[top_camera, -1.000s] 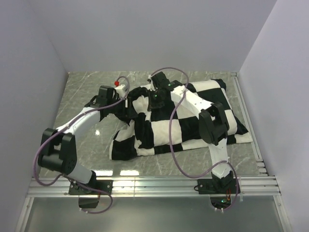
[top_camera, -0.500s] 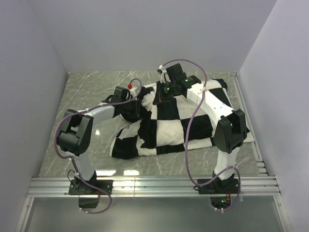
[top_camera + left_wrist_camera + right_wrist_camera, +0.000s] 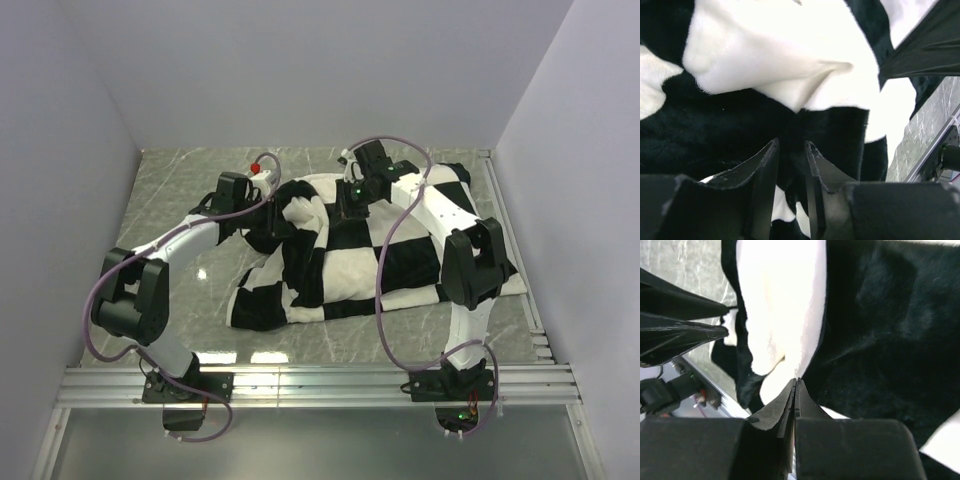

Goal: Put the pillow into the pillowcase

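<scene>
A grey marbled desk (image 3: 170, 190) lies between plain pale walls (image 3: 300, 70), with an aluminium rail (image 3: 320, 380) along its near edge where the two arm bases are bolted. The black-and-white checked pillowcase (image 3: 340, 270) lies across the middle and right of the desk. Its right part is fairly flat, and its left end is rumpled into folds, with a loose flap trailing toward the near left. The pillow cannot be told apart from the case's white squares in any view.

The left gripper (image 3: 791, 144) reaches in from the left to the far left end of the case. Its jaws are narrowed, with black fabric lying beyond them and nothing held between them. The right gripper (image 3: 795, 381) is over the far middle of the case. Its jaws are pressed fully together, with the tips against the cloth where a white square meets a black one. Whether any cloth is caught there cannot be told.
</scene>
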### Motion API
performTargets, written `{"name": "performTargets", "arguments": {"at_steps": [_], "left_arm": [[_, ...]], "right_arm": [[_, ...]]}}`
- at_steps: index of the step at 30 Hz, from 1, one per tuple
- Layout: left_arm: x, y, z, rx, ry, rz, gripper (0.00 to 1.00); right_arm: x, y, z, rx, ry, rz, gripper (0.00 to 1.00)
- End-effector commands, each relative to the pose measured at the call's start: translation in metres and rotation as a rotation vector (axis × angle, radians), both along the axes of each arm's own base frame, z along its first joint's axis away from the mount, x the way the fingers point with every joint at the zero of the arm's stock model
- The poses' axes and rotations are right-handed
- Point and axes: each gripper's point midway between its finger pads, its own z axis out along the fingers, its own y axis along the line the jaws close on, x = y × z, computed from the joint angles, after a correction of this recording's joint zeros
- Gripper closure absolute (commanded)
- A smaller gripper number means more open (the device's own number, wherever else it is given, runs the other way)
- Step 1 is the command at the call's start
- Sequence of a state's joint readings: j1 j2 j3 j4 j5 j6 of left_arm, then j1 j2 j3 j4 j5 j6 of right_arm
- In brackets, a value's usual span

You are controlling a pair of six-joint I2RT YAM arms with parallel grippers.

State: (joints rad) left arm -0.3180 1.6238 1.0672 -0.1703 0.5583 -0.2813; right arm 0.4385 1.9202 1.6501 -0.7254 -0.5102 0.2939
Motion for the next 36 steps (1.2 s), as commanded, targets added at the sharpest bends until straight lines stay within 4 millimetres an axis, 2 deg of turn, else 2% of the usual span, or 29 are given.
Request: {"name": "performTargets", "arguments": {"at_steps": [1,3,4,5,6,7,10,13,14,17,18,19,21,22,23,24,25,26,27,28,29,31,33,34,35,36], "left_arm": [[0.003,-0.001,0.021,0.001,-0.073,-0.036,0.66],[0.004,-0.004,0.021,-0.012,-0.073,-0.04,0.65],[0.004,-0.006,0.022,-0.017,-0.074,-0.042,0.65],[0.005,-0.008,0.022,-0.025,-0.073,-0.039,0.65],[0.006,-0.009,0.02,-0.029,-0.066,-0.039,0.65],[0.006,-0.01,0.019,-0.03,-0.061,-0.04,0.65],[0.007,-0.015,0.019,-0.042,-0.058,-0.042,0.65],[0.011,-0.018,0.021,-0.044,-0.062,-0.035,0.64],[0.013,-0.019,0.024,-0.048,-0.063,-0.033,0.64],[0.014,-0.023,0.026,-0.065,-0.06,-0.037,0.65],[0.012,-0.026,0.028,-0.078,-0.06,-0.05,0.65],[0.011,-0.03,0.029,-0.089,-0.067,-0.062,0.65],[0.008,-0.036,0.024,-0.104,-0.046,-0.07,0.66],[0.007,-0.043,0.023,-0.118,-0.045,-0.082,0.67],[0.006,-0.047,0.013,-0.122,-0.009,-0.078,0.68],[0.006,-0.051,0.009,-0.126,0.005,-0.081,0.69],[0.004,-0.058,0.004,-0.127,0.017,-0.088,0.7],[0.007,-0.062,-0.009,-0.123,0.056,-0.068,0.7],[0.013,-0.066,-0.012,-0.133,0.052,-0.06,0.71],[0.014,-0.073,-0.016,-0.138,0.065,-0.065,0.72],[0.022,-0.078,-0.026,-0.136,0.087,-0.047,0.73],[0.031,-0.086,-0.029,-0.161,0.118,-0.032,0.73],[0.038,-0.089,-0.009,-0.23,0.119,-0.065,0.71],[0.046,-0.074,0.005,-0.268,0.099,-0.051,0.68],[0.041,-0.063,0.027,-0.311,0.08,-0.048,0.65],[0.034,-0.051,0.04,-0.342,0.095,-0.067,0.57]], "right_arm": [[-0.002,0.003,0.005,0.082,0.043,0.014,1.0],[-0.002,0.003,0.005,0.09,0.052,0.012,0.97],[-0.001,0.004,0.006,0.092,0.051,0.008,0.8],[0.0,0.003,0.006,0.094,0.052,0.002,0.7],[0.0,0.003,0.005,0.099,0.055,-0.004,0.65],[0.001,0.005,0.006,0.11,0.057,-0.012,0.54],[0.005,0.01,0.002,0.118,0.063,-0.022,0.53],[0.013,0.012,-0.013,0.081,0.064,-0.027,0.56],[0.015,0.012,-0.024,0.062,0.084,-0.032,0.58],[0.017,0.011,-0.032,0.046,0.103,-0.024,0.76],[0.017,0.011,-0.03,0.055,0.1,-0.016,0.94],[0.015,0.009,-0.029,0.06,0.108,-0.01,1.0],[0.011,0.008,-0.01,0.127,0.11,0.018,1.0],[0.011,0.007,0.013,0.18,0.066,0.025,1.0],[0.009,0.006,0.025,0.219,0.051,0.028,1.0],[-0.003,0.008,0.038,0.288,0.072,0.054,1.0],[0.001,0.006,0.052,0.329,0.029,0.056,1.0],[-0.006,0.005,0.078,0.373,-0.023,0.076,1.0],[-0.014,0.006,0.085,0.407,-0.014,0.083,1.0],[-0.022,0.01,0.108,0.461,-0.066,0.119,1.0],[-0.027,0.012,0.115,0.486,-0.068,0.125,1.0],[-0.036,0.018,0.12,0.529,-0.04,0.126,1.0],[-0.044,0.029,0.117,0.546,0.002,0.134,1.0],[-0.044,0.033,0.117,0.55,-0.001,0.14,1.0],[-0.045,0.04,0.112,0.55,0.01,0.143,1.0],[-0.045,0.045,0.11,0.557,0.037,0.129,1.0]]}}
